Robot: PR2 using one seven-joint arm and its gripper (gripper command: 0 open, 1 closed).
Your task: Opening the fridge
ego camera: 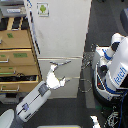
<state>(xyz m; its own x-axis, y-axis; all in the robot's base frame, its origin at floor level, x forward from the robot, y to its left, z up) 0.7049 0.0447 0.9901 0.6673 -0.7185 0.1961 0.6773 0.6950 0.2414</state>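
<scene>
The fridge (62,30) is tall and white and fills the middle of the exterior view. A small green-and-white sticker (43,8) sits near the top of its large upper door, which lies flat against the body. Below it are the lower drawers, one with a curved silver handle (59,62), the other with a second handle (74,77). My arm (32,100) comes up from the bottom left. Its gripper (56,75) is in front of the lower drawers, just under the upper handle. The small, blurred view does not show how the fingers stand.
A tan wooden drawer cabinet (15,55) with several partly pulled drawers stands against the fridge on the exterior view's left. A white-and-blue robot body (114,65) with cables stands close on the exterior view's right. The floor is dark grey.
</scene>
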